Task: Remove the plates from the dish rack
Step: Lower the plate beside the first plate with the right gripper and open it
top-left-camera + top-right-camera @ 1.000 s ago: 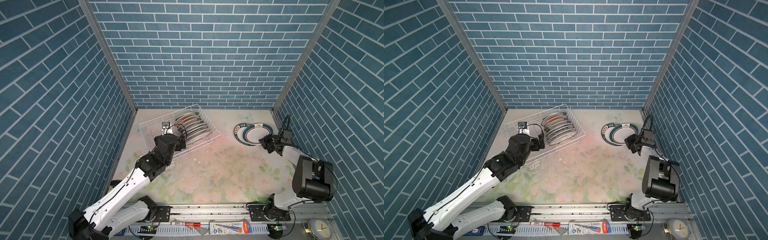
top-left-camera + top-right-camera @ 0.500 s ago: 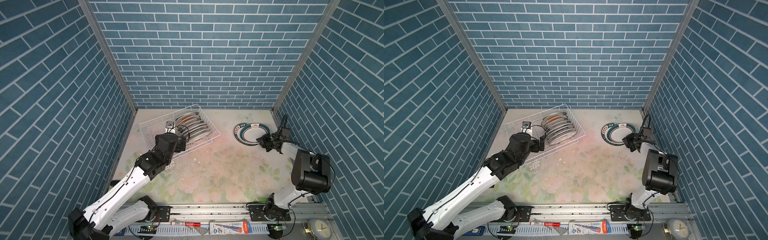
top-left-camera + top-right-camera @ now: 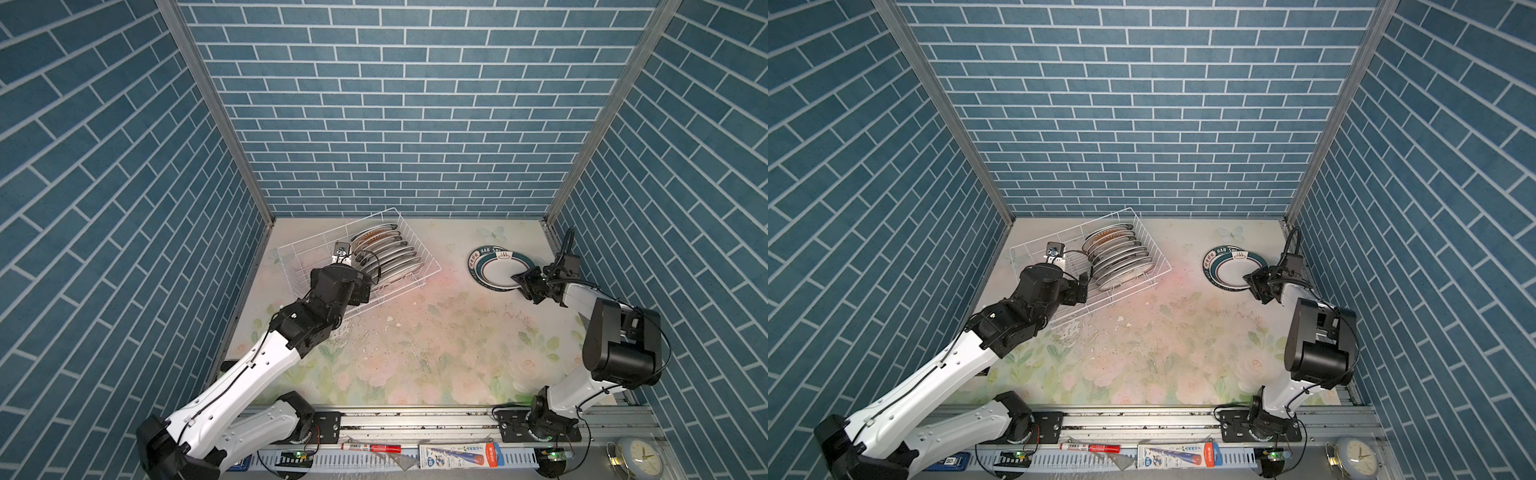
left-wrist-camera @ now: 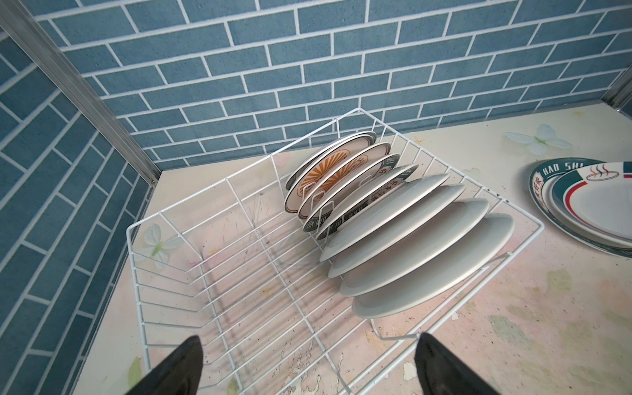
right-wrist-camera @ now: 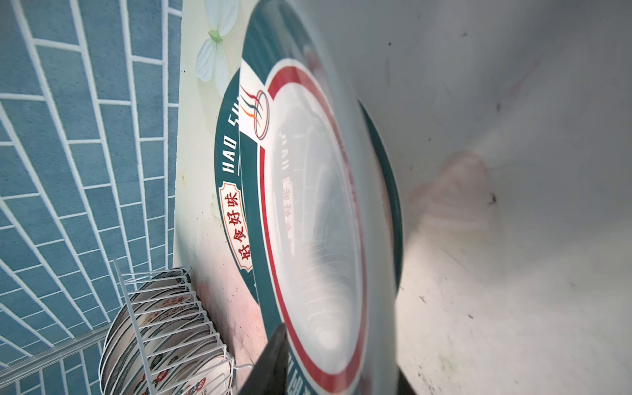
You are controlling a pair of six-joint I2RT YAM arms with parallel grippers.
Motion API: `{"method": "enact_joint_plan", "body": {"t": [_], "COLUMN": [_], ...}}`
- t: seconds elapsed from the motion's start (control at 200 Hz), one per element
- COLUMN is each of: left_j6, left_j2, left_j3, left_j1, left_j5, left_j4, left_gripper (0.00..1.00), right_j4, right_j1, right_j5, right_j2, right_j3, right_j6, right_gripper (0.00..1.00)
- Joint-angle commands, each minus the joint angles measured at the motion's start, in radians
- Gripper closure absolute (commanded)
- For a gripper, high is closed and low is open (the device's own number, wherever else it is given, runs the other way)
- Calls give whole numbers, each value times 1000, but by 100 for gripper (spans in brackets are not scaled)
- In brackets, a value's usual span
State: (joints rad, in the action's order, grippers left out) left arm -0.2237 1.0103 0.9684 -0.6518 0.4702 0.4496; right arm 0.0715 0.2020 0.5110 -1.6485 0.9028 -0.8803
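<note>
Plates stand on edge in dish rack, ahead-right of left pincer (wide open, empty, at rack's near rim); bare rack floor ahead. Stacked pair on tabletop: right pincer at top rim, grip unclear.

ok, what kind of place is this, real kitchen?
Looks like a staged robot test cell, not a kitchen: blue brick-pattern panels boxing in a floral tabletop, arms mounted on a rail, one dish rack of plates.

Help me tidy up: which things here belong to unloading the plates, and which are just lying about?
Job: dish rack, plates standing in it, two stacked plates beside it.
Lying about: red marker, pen packet, clock.
</note>
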Motion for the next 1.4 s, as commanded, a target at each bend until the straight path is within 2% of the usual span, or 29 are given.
{"method": "enact_joint_plan", "body": {"t": [0.0, 0.17, 0.515, 0.575, 0.615, 0.71, 0.905, 1.06, 1.145, 1.18, 1.31, 1.32, 1.33, 1.34, 1.395], "left_j6": [4, -2, -22, -33, -27, -25, -13, -7, -2, 1, 36, 39, 41, 44, 56], "left_j2": [5, -3, -6, -8, -8, 1, 19, 10, 4, -2, -31, -31, -30, -29, -18], "left_j3": [18, 13, 29, 25, 26, 35, 46, 23, 5, -9, -38, -37, -36, -33, -14], "left_j1": [6, 5, 5, 5, 5, 6, 6, 6, 6, 6, 6, 6, 6, 6, 6], "left_j5": [-2, -4, 3, -8, -32, -60, -49, -72, -64, -58, -84, -87, -90, -94, -108], "left_j4": [37, 34, 63, 65, 63, 68, 75, 39, 6, -14, -45, -44, -41, -38, -12], "left_gripper": [3, 1, 1, 1, 1, 1, 1, 1, 1, 1, 1, 1, 1, 1, 1], "right_j4": [48, 164, 321, 362, 383, 386, 408, 470, 490, 491, 493, 493, 493, 493, 493], "right_j1": [-1, -23, -86, -107, -114, -125, -147, -188, -209, -215, -230, -230, -231, -232, -238], "right_j5": [-20, -97, -262, -305, -329, -359, -363, -417, -488, -516, -593, -596, -598, -601, -611], "right_j2": [-10, -5, -52, -59, -61, -58, -110, -161, -155, -142, -62, -54, -46, -39, 2], "right_j3": [59, 110, 188, 210, 222, 220, 265, 338, 343, 335, 291, 289, 285, 282, 264], "right_j6": [55, 131, 249, 284, 295, 301, 320, 355, 367, 368, 377, 378, 379, 379, 379], "right_gripper": [60, 49, 45, 33, 30, 29, 26, 24, 23, 18, 15, 14, 5, 2, 1]}}
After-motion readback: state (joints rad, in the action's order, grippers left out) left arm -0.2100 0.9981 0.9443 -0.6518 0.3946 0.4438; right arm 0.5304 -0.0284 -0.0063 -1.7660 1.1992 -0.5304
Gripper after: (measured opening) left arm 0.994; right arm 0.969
